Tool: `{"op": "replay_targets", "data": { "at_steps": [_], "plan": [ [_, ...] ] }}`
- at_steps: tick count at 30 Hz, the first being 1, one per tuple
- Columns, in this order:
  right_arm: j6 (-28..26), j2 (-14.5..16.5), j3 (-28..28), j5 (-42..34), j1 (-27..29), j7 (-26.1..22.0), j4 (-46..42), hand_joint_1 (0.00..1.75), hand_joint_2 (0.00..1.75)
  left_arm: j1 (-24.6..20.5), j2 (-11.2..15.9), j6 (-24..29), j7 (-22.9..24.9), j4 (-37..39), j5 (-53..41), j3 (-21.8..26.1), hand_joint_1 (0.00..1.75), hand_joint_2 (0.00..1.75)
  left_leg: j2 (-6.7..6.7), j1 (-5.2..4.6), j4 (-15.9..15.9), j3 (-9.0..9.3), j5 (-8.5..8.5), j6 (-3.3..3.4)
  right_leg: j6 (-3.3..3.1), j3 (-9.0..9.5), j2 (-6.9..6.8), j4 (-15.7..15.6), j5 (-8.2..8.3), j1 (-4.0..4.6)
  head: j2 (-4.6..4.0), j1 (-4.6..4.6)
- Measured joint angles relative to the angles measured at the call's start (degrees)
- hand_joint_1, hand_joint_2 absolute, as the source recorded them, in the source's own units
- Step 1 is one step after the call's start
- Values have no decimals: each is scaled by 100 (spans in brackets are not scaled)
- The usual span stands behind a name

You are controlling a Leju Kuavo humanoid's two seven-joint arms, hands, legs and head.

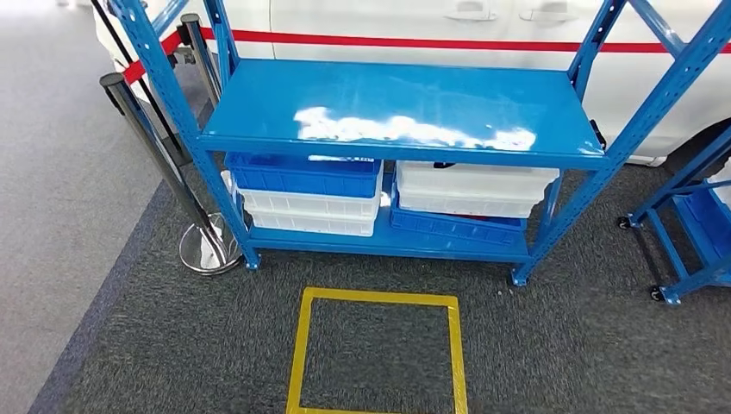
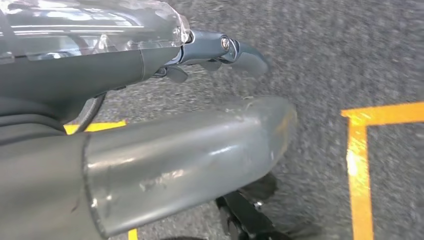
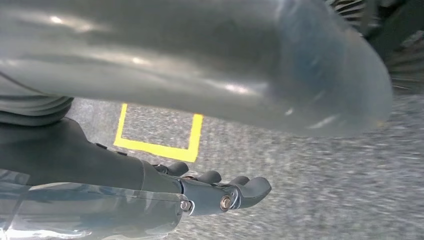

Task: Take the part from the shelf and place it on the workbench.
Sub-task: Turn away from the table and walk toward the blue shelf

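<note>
- On the blue shelf (image 1: 405, 108), the top board is bare and glossy, with a white glare patch along its front edge; no part can be made out on it, and whether one lies in the bins below cannot be told.
- Under that board, on the lower level, are 6 stacked bins: at the left end 1 blue bin (image 1: 303, 175) on 2 white bins (image 1: 309, 211); at the right end 2 white bins (image 1: 472, 188) resting on 1 blue bin (image 1: 457, 228).
- Left hand (image 2: 200, 55): hangs over the carpet, fingers straight and loose, grasping nothing.
- Right hand (image 3: 215, 187): also over the carpet, fingers extended and apart, holding nothing.
- Flooring is dark grey carpet (image 1: 552, 345) with 1 yellow taped square (image 1: 377, 354) just in front of the shelf.
- 2 black barrier posts (image 1: 164, 164) stand at the shelf's left end.
- Behind the shelf is a white car (image 1: 431, 26) with a red stripe; a second blue rack (image 1: 690, 224) stands at the right.
</note>
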Motion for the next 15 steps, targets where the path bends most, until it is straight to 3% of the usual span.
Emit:
{"op": "replay_targets", "data": {
  "at_steps": [1, 3, 4, 6, 7, 9, 10, 11, 12, 13, 15],
  "plan": [
    [4, -1, -3, 4, 2, -2, 5, 0, 0, -1, -4, -1, 4, 1, -2, 1, 0, 0, -6, -7, -12, 86, -59, -34, -27, 11, 9, -118, 248, 16, 0, -2],
    [9, 2, -7, 16, -27, -3, 5, 0, 0, -31, -3, -1, 12, 0, -7, 1, 0, 0, -9, -19, 83, 153, -23, -101, -74, 131, 27, -177, 218, 14, 1, -15],
    [11, 4, -8, 22, -38, -4, 5, 0, 0, -49, 0, 0, 14, 0, -9, 0, 0, 0, 5, -18, 297, 80, 89, -131, -109, 223, 30, -222, 173, -2, 1, -26],
    [14, 9, -16, 37, -47, -4, 5, 0, 0, -85, 5, -1, 16, 0, -11, -1, 0, 0, 48, -8, 1011, -357, 259, -188, -171, 436, 25, -302, 54, -29, 1, -55],
    [14, 9, -21, 46, -50, -4, 5, 0, 0, -89, 6, -1, 18, 1, -12, -1, 0, 0, 69, 8, 1363, -621, 203, -216, -191, 542, 24, -329, -25, -31, 0, -68],
    [14, 9, -31, 68, -53, -5, 4, 0, 0, -73, 9, -1, 24, 1, -12, 0, 0, 0, 84, 39, 1734, -1071, -245, -260, -202, 761, 38, -348, -203, -35, 0, -76],
    [14, 9, -33, 75, -52, -6, 4, 0, 0, -63, 12, 0, 26, 1, -12, 1, 0, 0, 88, 52, 1732, -1222, -481, -279, -194, 881, 48, -348, -299, -38, 1, -81],
    [15, 9, -34, 79, -49, -6, 5, 0, 0, -54, 14, 0, 26, 1, -12, 1, 0, 0, 93, 62, 1619, -1325, -614, -292, -183, 1009, 54, -348, -399, -43, 1, -83],
    [15, 10, -34, 82, -46, -6, 5, 0, 0, -42, 15, 0, 26, 1, -12, 1, 0, 0, 99, 68, 1403, -1386, -569, -291, -169, 1140, 57, -349, -505, -46, 1, -85],
    [15, 11, -35, 83, -31, -6, 7, 0, 0, -22, 15, 0, 26, 1, -12, 1, 0, 0, 109, 71, 1099, -1420, -257, -273, -153, 1257, 57, -355, -612, -48, 0, -86],
    [16, 20, -37, 84, -28, -8, 17, 0, 0, 25, 20, -1, 30, 1, -12, 4, 0, 0, 126, 40, 585, -1448, 595, -202, -97, 1444, 68, -364, -803, -42, 0, -79]
  ]
}}
